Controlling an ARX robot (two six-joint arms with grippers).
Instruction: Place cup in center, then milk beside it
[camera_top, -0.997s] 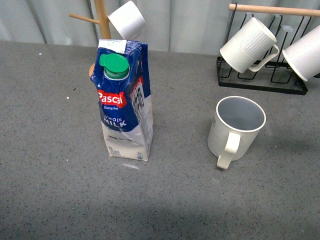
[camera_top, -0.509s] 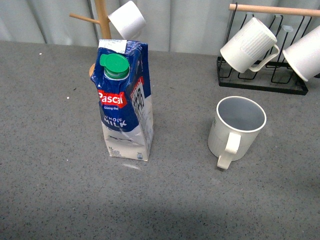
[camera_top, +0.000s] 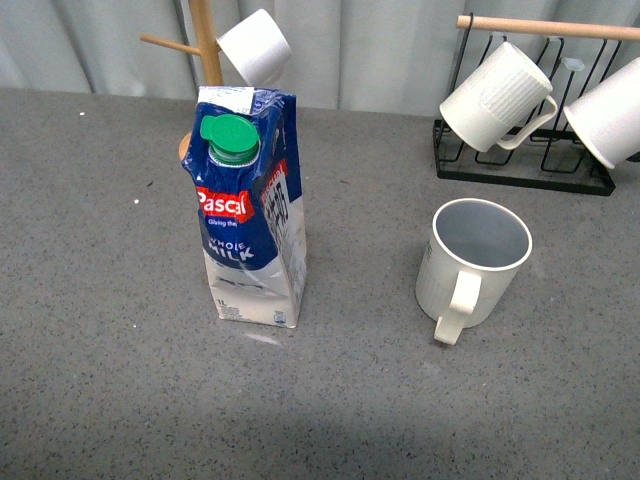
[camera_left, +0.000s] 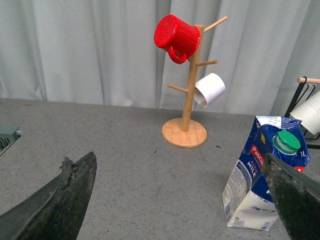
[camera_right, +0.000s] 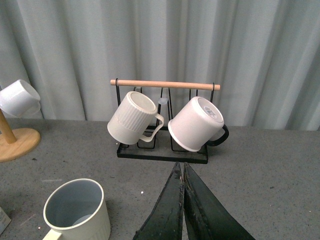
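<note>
Grey table, upright milk, cup, wooden mug tree, black rack

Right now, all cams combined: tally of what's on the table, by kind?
Mugs and cups: 5 (cup on the table, red mug, small white cup, ribbed white mug, white mug with dark handle)
Milk carton: 1
Wooden mug tree: 1
Wire rack: 1
Grey-green object: 1
Total: 9
</note>
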